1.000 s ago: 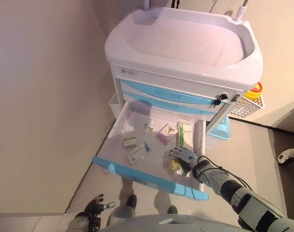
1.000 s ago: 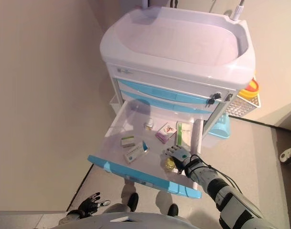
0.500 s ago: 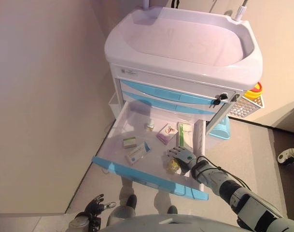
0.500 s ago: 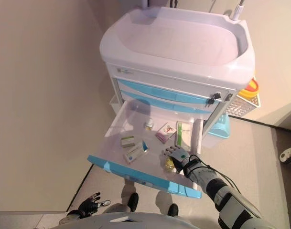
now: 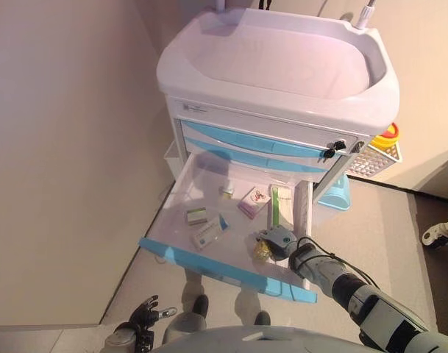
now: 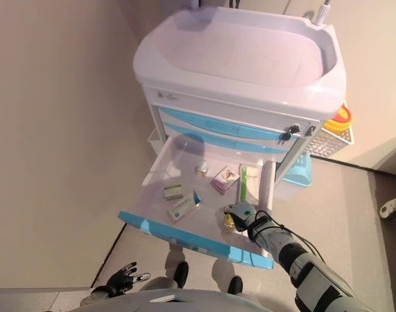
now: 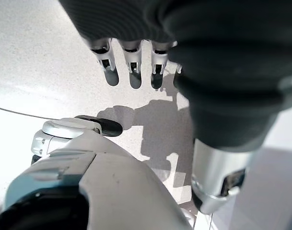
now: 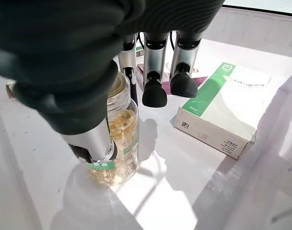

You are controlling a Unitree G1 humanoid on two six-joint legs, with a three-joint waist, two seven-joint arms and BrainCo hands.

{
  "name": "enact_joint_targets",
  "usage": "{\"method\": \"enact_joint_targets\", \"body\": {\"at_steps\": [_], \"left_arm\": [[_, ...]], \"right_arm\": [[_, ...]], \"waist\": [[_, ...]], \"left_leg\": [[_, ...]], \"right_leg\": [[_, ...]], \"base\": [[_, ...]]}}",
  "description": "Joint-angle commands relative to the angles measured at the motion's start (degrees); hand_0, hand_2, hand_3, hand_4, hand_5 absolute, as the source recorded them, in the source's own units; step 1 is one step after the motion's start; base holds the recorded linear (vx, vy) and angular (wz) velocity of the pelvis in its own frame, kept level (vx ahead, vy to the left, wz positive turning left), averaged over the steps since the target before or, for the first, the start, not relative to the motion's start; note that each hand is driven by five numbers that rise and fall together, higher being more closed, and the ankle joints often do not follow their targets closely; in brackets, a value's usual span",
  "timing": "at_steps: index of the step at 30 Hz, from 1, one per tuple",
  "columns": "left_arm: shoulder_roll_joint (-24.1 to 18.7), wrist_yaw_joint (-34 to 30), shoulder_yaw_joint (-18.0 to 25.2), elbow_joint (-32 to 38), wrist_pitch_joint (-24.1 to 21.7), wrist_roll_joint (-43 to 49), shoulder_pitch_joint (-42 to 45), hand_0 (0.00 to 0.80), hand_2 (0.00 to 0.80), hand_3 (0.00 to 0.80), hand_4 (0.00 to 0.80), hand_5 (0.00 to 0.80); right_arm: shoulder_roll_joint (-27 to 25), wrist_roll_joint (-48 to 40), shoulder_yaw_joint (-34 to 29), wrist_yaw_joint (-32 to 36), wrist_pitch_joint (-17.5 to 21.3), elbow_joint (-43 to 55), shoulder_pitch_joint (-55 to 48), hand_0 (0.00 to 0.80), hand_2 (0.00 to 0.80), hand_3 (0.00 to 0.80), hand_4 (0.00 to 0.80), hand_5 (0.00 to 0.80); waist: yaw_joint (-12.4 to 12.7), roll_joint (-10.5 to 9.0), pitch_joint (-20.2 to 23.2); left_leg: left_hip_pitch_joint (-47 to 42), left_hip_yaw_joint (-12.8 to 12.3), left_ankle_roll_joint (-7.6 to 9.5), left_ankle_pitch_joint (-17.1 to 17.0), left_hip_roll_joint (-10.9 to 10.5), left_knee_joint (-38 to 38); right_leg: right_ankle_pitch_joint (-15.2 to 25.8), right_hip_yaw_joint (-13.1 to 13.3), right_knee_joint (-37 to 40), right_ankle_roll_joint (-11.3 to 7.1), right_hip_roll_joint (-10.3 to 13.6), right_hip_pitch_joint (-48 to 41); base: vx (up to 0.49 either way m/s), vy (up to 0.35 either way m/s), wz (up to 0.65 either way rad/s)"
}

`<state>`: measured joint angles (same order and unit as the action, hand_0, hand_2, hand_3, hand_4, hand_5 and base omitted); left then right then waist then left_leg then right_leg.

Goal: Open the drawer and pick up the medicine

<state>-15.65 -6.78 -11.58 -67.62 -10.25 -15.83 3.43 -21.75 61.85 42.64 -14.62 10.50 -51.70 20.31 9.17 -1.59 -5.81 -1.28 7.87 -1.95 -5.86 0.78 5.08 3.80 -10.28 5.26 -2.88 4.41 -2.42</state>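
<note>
The cart's lower drawer (image 5: 210,265), with a blue front, stands pulled open. Inside it, a small clear jar of yellow capsules (image 5: 262,250) stands near the front right corner. My right hand (image 5: 278,240) is down on it. In the right wrist view the thumb (image 8: 90,139) presses the jar's (image 8: 121,143) front and a finger curls behind it, the other fingers bent beside it. A green-and-white box (image 8: 222,108) lies just past the jar. My left hand (image 5: 140,313) hangs low by the floor, fingers (image 7: 131,67) relaxed and empty.
The drawer also holds a pink box (image 5: 253,201), a blue-and-white box (image 5: 210,232), a small box (image 5: 196,215) and a tiny bottle (image 5: 227,193). The white cart top (image 5: 282,59) overhangs the drawer. A wire basket with a yellow container (image 5: 384,143) hangs on the cart's right side. A wall (image 5: 62,147) is close on the left.
My right hand's fingers have curled in and closed round the capsule jar; before, they were spread over it. The left hand has not moved.
</note>
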Motion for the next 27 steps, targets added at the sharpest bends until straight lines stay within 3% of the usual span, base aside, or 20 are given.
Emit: {"method": "enact_joint_targets", "body": {"at_steps": [1, 5, 9, 12, 19, 20, 23, 27], "left_arm": [[0.40, -0.11, -1.94, -2.58, -2.27, -0.09, -2.99, 0.000, 0.000, 0.000, 0.000, 0.000], [0.32, -0.27, -1.71, -2.18, -2.09, -0.30, -2.78, 0.000, 0.000, 0.000, 0.000, 0.000], [-0.30, -0.48, -0.51, -1.28, -1.46, -0.47, -2.45, 0.000, 0.000, 0.000, 0.000, 0.000], [-1.33, -0.67, 0.98, 0.07, -0.73, -1.56, -1.64, 0.000, 0.000, 0.000, 0.000, 0.000], [-1.94, -1.04, 3.31, 0.78, -0.65, -2.98, -0.38, 0.000, 0.000, 0.000, 0.000, 0.000], [-1.98, -1.12, 3.53, 0.74, -0.70, -3.02, -0.23, 0.000, 0.000, 0.000, 0.000, 0.000], [-2.26, -1.41, 3.96, 0.15, -0.63, -3.39, -0.17, 0.000, 0.000, 0.000, 0.000, 0.000], [-2.15, -1.41, 3.62, -0.68, -0.31, -3.48, -0.22, 0.000, 0.000, 0.000, 0.000, 0.000]], "right_arm": [[-0.34, -1.42, 0.86, -0.79, 0.40, 0.57, 3.32, 0.800, 0.800, 0.800, 0.800, 0.800], [-1.67, -1.66, 0.70, 0.00, 1.13, 2.74, 3.53, 0.800, 0.800, 0.800, 0.800, 0.800], [-5.33, -6.75, -0.14, 7.24, 1.93, 12.10, 4.18, 0.800, 0.800, 0.800, 0.800, 0.800], [-12.30, -18.18, -2.96, 18.42, 1.62, 26.44, 3.70, 0.800, 0.800, 0.800, 0.800, 0.800], [-21.70, -41.81, -14.81, 34.49, 0.26, 44.16, 2.89, 0.800, 0.800, 0.800, 0.800, 0.800], [-22.32, -45.91, -16.20, 36.29, -0.53, 45.73, 2.95, 0.800, 0.800, 0.800, 0.800, 0.800], [-22.37, -64.83, -22.44, 41.44, -7.60, 50.83, 3.98, 0.800, 0.800, 0.800, 0.800, 0.800], [-19.29, -79.56, -28.09, 39.99, -8.71, 51.30, 7.31, 0.800, 0.800, 0.800, 0.800, 0.800]], "waist": [[1.19, -1.09, -1.59], [1.02, -1.17, -1.54], [0.34, -1.64, -1.72], [-1.02, -2.41, -2.01], [-3.29, -3.51, -1.96], [-3.48, -3.62, -1.92], [-4.23, -3.96, -1.70], [-4.53, -4.15, -1.28]], "left_leg": [[-0.26, -0.51, 3.23, 4.13, -3.48, -0.22], [-0.40, -0.51, 3.19, 4.12, -3.45, -0.16], [-0.56, -0.88, 3.13, 4.08, -3.30, -0.13], [-0.80, -1.56, 3.00, 4.16, -3.04, -0.08], [-1.37, -2.77, 2.97, 4.44, -2.55, -0.08], [-1.44, -2.89, 2.96, 4.50, -2.49, -0.08], [-1.78, -3.25, 2.89, 4.63, -2.32, -0.08], [-2.29, -3.54, 2.83, 5.03, -2.22, -0.08]], "right_leg": [[-0.88, 0.21, -3.93, -2.04, 1.98, 0.42], [-0.81, 0.28, -3.85, -2.02, 1.91, 0.29], [-0.69, 0.65, -3.95, -2.04, 1.78, 0.29], [-0.47, 1.39, -4.03, -2.11, 1.60, 0.33], [-0.44, 2.97, -4.39, -2.13, 1.20, 0.31], [-0.47, 3.12, -4.40, -2.12, 1.17, 0.29], [-0.53, 3.56, -4.50, -2.02, 1.10, 0.11], [-0.79, 3.95, -4.50, -1.92, 0.95, -0.33]], "base": [[0.000, 0.000, 0.00], [0.000, 0.000, 0.00], [0.000, 0.000, 0.00], [0.000, 0.000, 0.00], [0.001, 0.015, -0.05], [0.009, 0.012, -0.12], [0.017, 0.012, -0.14], [0.020, 0.005, -0.04]]}}
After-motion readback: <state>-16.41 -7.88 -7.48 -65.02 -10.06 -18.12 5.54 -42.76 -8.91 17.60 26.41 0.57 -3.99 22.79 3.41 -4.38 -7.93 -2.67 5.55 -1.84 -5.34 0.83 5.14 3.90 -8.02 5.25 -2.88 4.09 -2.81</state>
